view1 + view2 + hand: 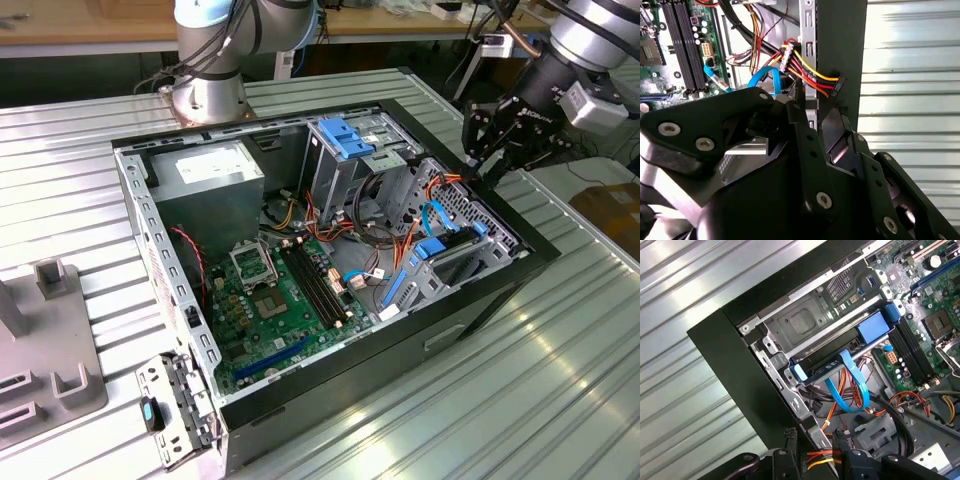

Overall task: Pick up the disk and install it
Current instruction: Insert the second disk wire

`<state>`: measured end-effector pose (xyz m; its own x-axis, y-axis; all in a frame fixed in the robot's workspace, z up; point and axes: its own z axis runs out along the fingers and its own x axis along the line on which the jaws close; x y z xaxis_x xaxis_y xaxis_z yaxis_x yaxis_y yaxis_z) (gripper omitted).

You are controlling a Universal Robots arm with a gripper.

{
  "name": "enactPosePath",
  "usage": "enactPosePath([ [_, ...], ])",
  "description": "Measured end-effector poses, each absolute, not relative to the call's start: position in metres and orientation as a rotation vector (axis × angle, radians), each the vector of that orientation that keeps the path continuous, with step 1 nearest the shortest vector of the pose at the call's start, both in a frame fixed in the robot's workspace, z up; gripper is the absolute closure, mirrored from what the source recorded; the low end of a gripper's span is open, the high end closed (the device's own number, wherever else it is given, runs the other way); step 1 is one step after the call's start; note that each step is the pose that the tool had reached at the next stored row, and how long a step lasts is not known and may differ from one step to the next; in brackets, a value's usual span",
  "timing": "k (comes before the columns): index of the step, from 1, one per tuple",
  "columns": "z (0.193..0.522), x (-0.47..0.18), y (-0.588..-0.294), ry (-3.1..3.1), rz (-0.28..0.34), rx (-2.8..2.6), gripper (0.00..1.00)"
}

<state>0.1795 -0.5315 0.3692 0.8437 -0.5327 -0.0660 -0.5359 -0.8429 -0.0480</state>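
Observation:
The disk (830, 371) sits in its blue carrier rails inside the metal drive cage (800, 322) at the front of the open computer case. In the exterior view the disk (448, 252) shows as a dark slab with blue ends. A blue data cable (852, 385) loops out from it. My gripper (478, 172) hovers over the case's edge on the exterior view's right, apart from the disk. Its fingers (796, 100) are open and straddle the case's metal wall. A black power connector (836, 85) on red, yellow and orange wires lies just beyond the fingertips, and my gripper (815, 440) holds nothing.
The case (480, 300) lies open on a ribbed metal table (560, 380). Inside are the green motherboard (280, 300), a grey power-supply box (210, 170) and a bare blue bracket (345, 135). A grey fixture (50, 350) stands at the exterior view's left, and the arm's base (210, 60) rises behind the case.

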Motion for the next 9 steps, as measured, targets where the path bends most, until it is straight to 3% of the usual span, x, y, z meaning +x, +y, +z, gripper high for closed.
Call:
enactPosePath([
  [9,0.367,0.197,-0.523,0.776,0.080,-2.978,0.58],
])
